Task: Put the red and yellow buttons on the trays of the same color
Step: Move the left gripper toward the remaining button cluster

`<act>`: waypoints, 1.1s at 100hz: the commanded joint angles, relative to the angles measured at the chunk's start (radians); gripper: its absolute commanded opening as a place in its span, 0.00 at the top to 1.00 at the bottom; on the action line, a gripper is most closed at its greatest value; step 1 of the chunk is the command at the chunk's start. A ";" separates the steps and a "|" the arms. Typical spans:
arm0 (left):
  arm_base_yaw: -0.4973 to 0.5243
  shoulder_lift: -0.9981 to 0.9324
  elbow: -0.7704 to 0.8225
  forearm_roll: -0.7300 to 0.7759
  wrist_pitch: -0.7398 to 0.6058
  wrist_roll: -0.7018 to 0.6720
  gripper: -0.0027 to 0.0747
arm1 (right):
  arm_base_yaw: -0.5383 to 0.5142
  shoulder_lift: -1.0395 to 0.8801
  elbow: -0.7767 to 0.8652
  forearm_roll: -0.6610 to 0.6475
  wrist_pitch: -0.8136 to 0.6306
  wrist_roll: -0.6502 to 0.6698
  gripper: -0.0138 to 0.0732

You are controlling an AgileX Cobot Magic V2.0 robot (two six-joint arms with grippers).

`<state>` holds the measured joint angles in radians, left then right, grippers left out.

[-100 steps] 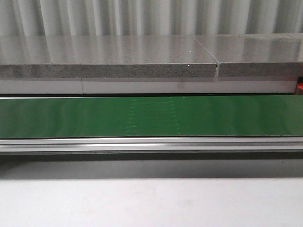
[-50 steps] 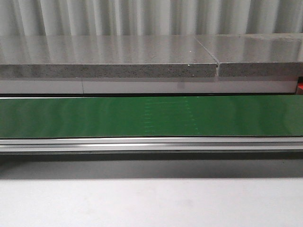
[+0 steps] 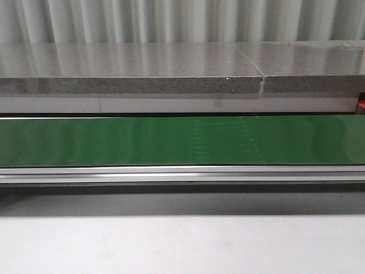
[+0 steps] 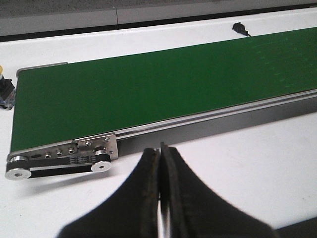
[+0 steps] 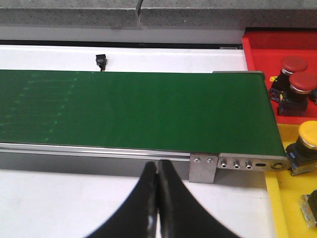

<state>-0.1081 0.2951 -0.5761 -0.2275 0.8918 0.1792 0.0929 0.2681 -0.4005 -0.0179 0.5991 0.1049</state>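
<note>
Front view low, level, facing forward across green conveyor belt (image 3: 114, 140). Left wrist looks over belt's one end, right wrist over other; all share belt.

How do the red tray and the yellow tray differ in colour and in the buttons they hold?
The red tray holds two red-capped buttons; the yellow tray holds one yellow-capped button in plain view. The red tray lies farther from the right gripper; the yellow tray lies nearer. Both sit at the green belt's end.

Both pincers have smooth, black, tapering fingers (image 4: 148, 198).
</note>
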 commanded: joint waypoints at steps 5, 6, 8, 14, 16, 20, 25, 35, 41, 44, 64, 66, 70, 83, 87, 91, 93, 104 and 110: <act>-0.005 0.010 -0.025 -0.023 -0.069 -0.001 0.99 | 0.003 0.006 -0.024 -0.007 -0.079 -0.009 0.92; -0.005 0.010 -0.025 -0.023 -0.069 -0.001 0.99 | 0.003 0.006 -0.024 -0.007 -0.079 -0.009 0.92; -0.005 0.010 -0.025 -0.023 -0.069 -0.001 0.99 | 0.003 0.006 -0.024 -0.007 -0.079 -0.009 0.92; -0.005 0.008 -0.025 -0.023 -0.075 -0.001 0.99 | 0.003 0.006 -0.024 -0.007 -0.079 -0.009 0.92; -0.005 0.008 -0.025 -0.023 -0.077 -0.001 0.99 | 0.003 0.006 -0.024 -0.007 -0.079 -0.009 0.92; -0.005 0.008 -0.022 -0.021 -0.080 -0.001 0.99 | 0.003 0.006 -0.024 -0.007 -0.079 -0.009 0.92; -0.005 0.008 -0.015 -0.003 -0.093 -0.017 0.99 | 0.003 0.006 -0.024 -0.007 -0.079 -0.009 0.92; 0.006 0.010 -0.003 0.089 -0.107 -0.132 0.99 | 0.003 0.006 -0.024 -0.006 -0.079 -0.009 0.92; 0.010 0.018 -0.003 0.155 -0.116 -0.195 0.99 | 0.003 0.006 -0.024 -0.006 -0.079 -0.009 0.92; 0.012 0.024 -0.003 0.176 -0.128 -0.228 0.99 | 0.003 0.006 -0.024 -0.006 -0.079 -0.009 0.92; 0.014 0.113 -0.026 0.157 -0.186 -0.236 0.99 | 0.003 0.006 -0.024 -0.006 -0.079 -0.009 0.92; 0.014 0.129 -0.028 0.157 -0.188 -0.236 0.99 | 0.003 0.006 -0.024 -0.006 -0.079 -0.009 0.92; 0.014 0.161 -0.039 0.157 -0.198 -0.236 0.99 | 0.003 0.006 -0.024 -0.006 -0.079 -0.009 0.92; 0.014 0.266 -0.083 0.179 -0.211 -0.236 0.99 | 0.003 0.006 -0.024 -0.006 -0.079 -0.009 0.92; 0.014 0.301 -0.100 0.194 -0.216 -0.236 0.99 | 0.003 0.006 -0.024 -0.006 -0.079 -0.009 0.92; 0.014 0.339 -0.120 0.202 -0.219 -0.236 0.99 | 0.003 0.006 -0.024 -0.006 -0.079 -0.009 0.92; 0.014 0.359 -0.132 0.204 -0.219 -0.236 0.99 | 0.003 0.006 -0.024 -0.006 -0.079 -0.009 0.92; 0.014 0.465 -0.196 0.207 -0.219 -0.240 0.99 | 0.003 0.006 -0.024 -0.006 -0.079 -0.009 0.92; 0.014 0.529 -0.239 0.214 -0.226 -0.240 0.99 | 0.003 0.006 -0.024 -0.006 -0.079 -0.009 0.92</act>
<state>-0.0954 0.7517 -0.7362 -0.0186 0.7470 -0.0510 0.0929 0.2681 -0.4005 -0.0179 0.5991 0.1030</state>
